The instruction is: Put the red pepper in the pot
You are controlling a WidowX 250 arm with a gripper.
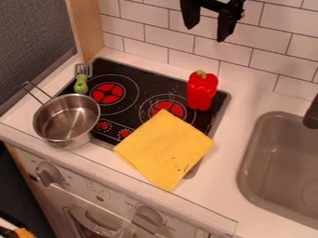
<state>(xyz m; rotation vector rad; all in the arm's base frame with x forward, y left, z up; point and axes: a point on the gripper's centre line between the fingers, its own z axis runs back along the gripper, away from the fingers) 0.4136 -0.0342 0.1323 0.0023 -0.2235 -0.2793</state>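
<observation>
The red bell pepper (202, 91) stands on the cooktop (162, 85), long axis near vertical, at six o'clock in the camera view from the two-finger gripper (205, 33), whose jaws are released.

The tool (207, 32) is located at the top edge of the camera view, right of centre, and points downward. Finish: black. The two fingers (190, 17) are spread, with a wide gap between the tips. The tips do not touch, and nothing is held between them. A black crossbar (213, 4) spans the gap near the upper ends of the fingers and slopes slightly down toward the right of the view. The finger on the view's right extends lower than the one on the left; both narrow toward the tip. The frame edge cuts off the assembly above the crossbar; wrist pose: cannot be determined.
</observation>
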